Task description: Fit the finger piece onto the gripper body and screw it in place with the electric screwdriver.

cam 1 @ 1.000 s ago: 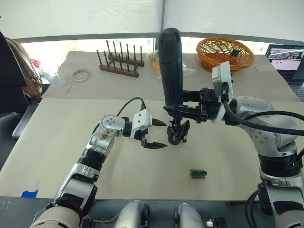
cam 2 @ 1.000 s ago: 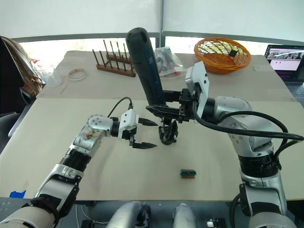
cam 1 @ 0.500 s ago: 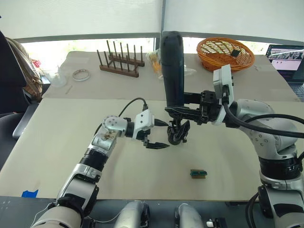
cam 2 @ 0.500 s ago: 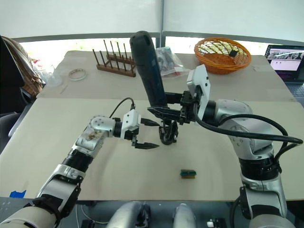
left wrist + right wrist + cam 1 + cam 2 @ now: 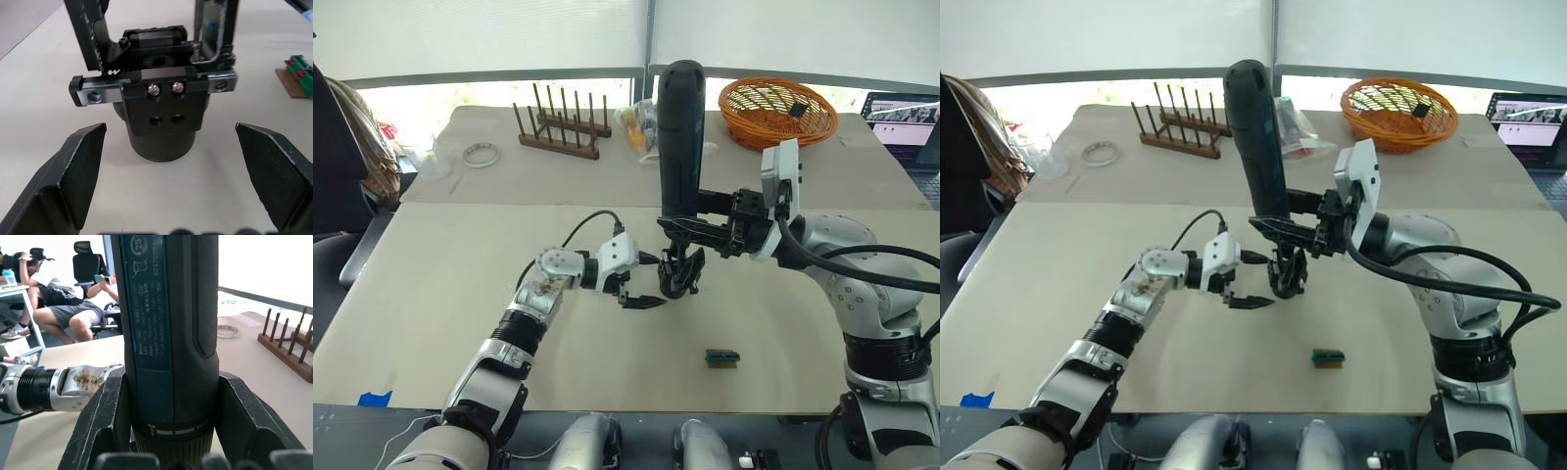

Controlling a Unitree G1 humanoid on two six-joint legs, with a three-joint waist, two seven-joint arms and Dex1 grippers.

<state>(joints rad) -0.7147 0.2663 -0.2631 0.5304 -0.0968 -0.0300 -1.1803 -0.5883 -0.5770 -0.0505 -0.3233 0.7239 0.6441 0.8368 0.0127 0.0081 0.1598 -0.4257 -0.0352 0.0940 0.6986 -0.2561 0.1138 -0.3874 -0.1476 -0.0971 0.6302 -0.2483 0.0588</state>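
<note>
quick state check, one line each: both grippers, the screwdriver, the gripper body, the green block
left gripper: open, fingers either side of the gripper body, not touching it
right gripper: shut on the electric screwdriver
electric screwdriver: held upright above the gripper body
gripper body: standing on its round base on the table
green block: lying flat on the table, untouched

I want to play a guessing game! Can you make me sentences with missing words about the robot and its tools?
The right gripper holds the electric screwdriver standing ____.
The left gripper is ____, one finger on each side of the gripper body.
The orange ____ sits at the table's far end.

Missing words: upright; open; basket
</note>
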